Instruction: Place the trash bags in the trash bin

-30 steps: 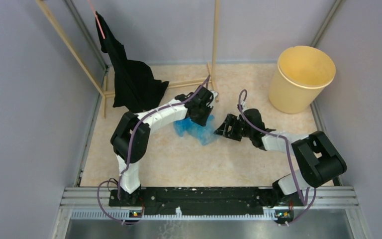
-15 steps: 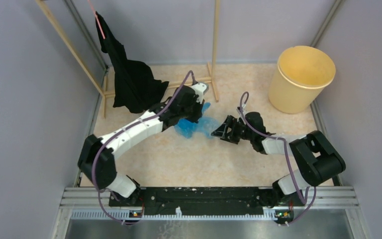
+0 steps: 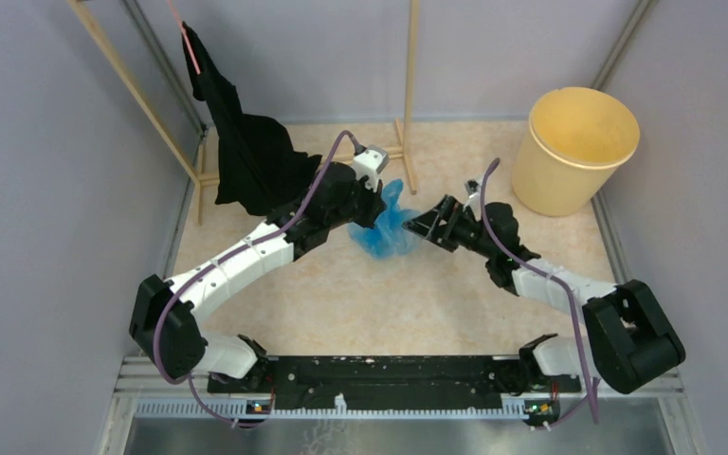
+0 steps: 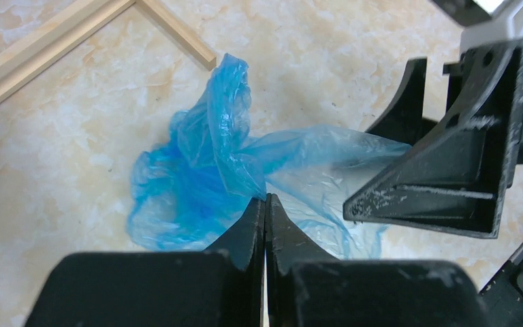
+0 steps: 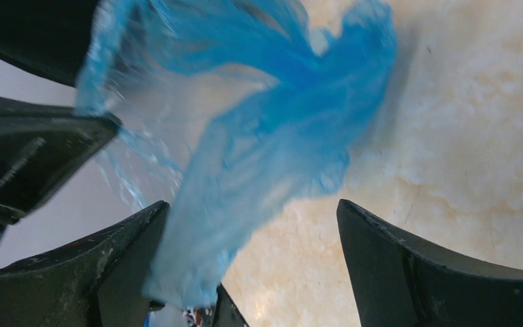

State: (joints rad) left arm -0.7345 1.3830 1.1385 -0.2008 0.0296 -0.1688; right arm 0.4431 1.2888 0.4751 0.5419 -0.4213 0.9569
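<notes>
The light-blue trash bag [image 3: 386,227] hangs crumpled just above the table's middle, pinched in my left gripper [image 3: 372,203], which is shut on it. In the left wrist view the closed tips [image 4: 265,199] hold a fold of the bag [image 4: 208,170]. My right gripper [image 3: 428,226] is open right beside the bag, its jaws wide in the right wrist view [image 5: 252,211] with the bag [image 5: 265,136] hanging between and against the left finger. The yellow trash bin [image 3: 573,150] stands upright at the far right, empty as far as I see.
A black cloth [image 3: 246,142] hangs on a wooden rack [image 3: 408,95] at the back left. Grey walls close in on both sides. The right gripper's finger [image 4: 442,177] shows close in the left wrist view.
My left arm has lifted the bag almost straight up. My right gripper has risen and moved up to the bag.
</notes>
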